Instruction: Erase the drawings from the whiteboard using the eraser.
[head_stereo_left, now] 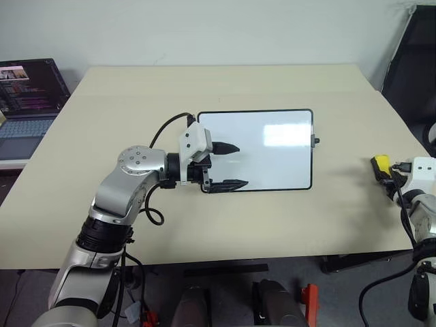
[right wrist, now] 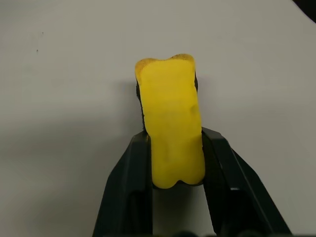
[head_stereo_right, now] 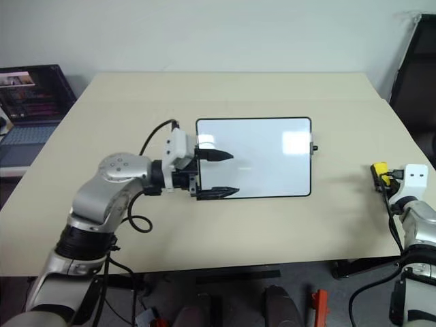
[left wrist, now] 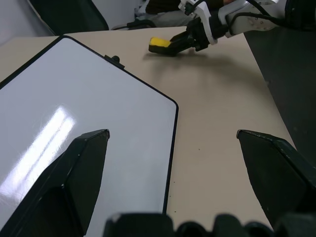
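Laptop [head_stereo_left: 27, 102]: at the table's [head_stereo_left: 102, 204] left edge.
Left gripper [head_stereo_left: 228, 165]: fingers spread, empty, over the whiteboard's [head_stereo_left: 272, 153] left end.
Whiteboard: table centre; surface apparently clean.
Right gripper [head_stereo_left: 383, 172]: clamping the eraser [head_stereo_left: 380, 163], far right, near the tabletop.

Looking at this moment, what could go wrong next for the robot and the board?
1. The right gripper pinches the eraser only at its lower part; if the grip loosens, it may slip onto the table.
2. The open left gripper hangs over the whiteboard edge and may push the board on a careless move.
3. The board looks clean, though glare may hide faint marks.
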Tool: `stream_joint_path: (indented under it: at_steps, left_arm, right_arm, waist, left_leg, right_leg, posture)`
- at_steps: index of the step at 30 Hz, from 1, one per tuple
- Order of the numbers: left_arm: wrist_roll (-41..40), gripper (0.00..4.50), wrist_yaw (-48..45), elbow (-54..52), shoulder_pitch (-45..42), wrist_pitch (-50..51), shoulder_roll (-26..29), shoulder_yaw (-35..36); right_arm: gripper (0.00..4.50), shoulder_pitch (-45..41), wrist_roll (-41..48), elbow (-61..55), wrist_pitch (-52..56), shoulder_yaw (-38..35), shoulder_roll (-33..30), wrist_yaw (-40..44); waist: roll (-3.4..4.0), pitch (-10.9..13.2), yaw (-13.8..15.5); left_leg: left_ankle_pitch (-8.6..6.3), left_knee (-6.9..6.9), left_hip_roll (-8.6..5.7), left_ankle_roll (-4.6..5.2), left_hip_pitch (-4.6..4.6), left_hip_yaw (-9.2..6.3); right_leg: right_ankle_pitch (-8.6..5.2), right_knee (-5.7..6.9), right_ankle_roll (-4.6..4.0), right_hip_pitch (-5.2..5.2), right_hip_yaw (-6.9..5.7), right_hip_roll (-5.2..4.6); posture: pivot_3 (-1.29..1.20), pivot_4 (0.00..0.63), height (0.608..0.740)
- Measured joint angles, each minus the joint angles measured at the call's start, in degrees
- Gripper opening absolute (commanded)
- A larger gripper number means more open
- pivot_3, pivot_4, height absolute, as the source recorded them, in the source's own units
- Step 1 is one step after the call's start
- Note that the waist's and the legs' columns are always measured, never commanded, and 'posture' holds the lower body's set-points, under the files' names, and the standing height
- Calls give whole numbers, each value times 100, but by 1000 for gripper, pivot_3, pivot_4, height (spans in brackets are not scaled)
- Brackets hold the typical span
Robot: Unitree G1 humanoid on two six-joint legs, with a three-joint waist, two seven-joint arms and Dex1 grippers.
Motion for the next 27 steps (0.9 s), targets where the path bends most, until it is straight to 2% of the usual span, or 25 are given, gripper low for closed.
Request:
stream_joint_path:
  at_steps: [7, 8, 12, 15, 17, 20, 22, 27]
  left_arm:
    - [50, 4500, 150, -6, 112, -31, 103, 133]
    - [82, 4500, 253, 33, 118, -67, 103, 205]
    - [229, 4500, 1033, 433, 140, -454, 39, 889]
    - [375, 4500, 1869, 1095, 243, -879, -48, 1627]
    - [578, 4500, 2441, 1748, 242, -1234, -166, 1920]
    - [890, 4500, 3026, 2545, 268, -1693, -367, 2016]
    - [1139, 4500, 3527, 3022, 363, -2212, -750, 2038]
    - [1296, 4500, 3833, 3705, 613, -2861, -1441, 1884]
  right_arm:
    - [4336, -443, -262, 740, -205, 186, -134, 124]
    - [4460, -442, -264, 733, -208, 186, -138, 144]
    - [4460, -144, -98, 143, -469, 48, -66, 262]
    - [4460, 85, 499, -670, -679, -414, 358, 337]
    - [4460, 180, 593, -960, -827, -514, 660, 179]
    - [4460, 359, 605, -1095, -1037, -498, 1083, 4]
    - [4460, 442, 582, -1095, -1260, -462, 1393, -145]
    - [4460, 533, 480, -1102, -1627, -282, 1782, -394]
  waist:
    - [0, 0, 24]
    - [0, 0, 26]
    - [2, 1, 20]
    - [6, -2, -17]
    - [7, -4, 15]
    - [7, -4, 57]
    - [9, -5, 130]
    - [9, -5, 203]
  left_leg:
    - [0, -2, 0, 0, -7, -3]
    - [0, -2, 0, -1, -7, -3]
    - [0, -3, 1, 0, -4, -5]
    - [0, -2, 5, 0, 2, -4]
    - [0, 0, 4, -1, 5, -7]
    - [0, 3, -1, -1, 1, -8]
    - [1, 3, -7, -2, -1, -6]
    - [1, 4, -9, -4, -10, -7]
  right_leg:
    - [1, -12, 0, 1, -5, -2]
    - [1, -13, 0, 2, -5, -2]
    - [1, -9, 0, 1, -5, -2]
    - [1, -4, 0, 3, -5, 0]
    - [3, -4, 2, 11, -8, -1]
    - [8, -8, 9, 12, -9, -6]
    - [13, -11, 15, 12, -9, -17]
    - [16, -15, 18, 9, -15, -21]
  posture:
    - [0, 150, 740]
    - [0, 150, 740]
    - [0, 150, 740]
    - [0, 150, 740]
    - [0, 150, 740]
    - [0, 150, 740]
    - [0, 150, 740]
    - [0, 150, 740]
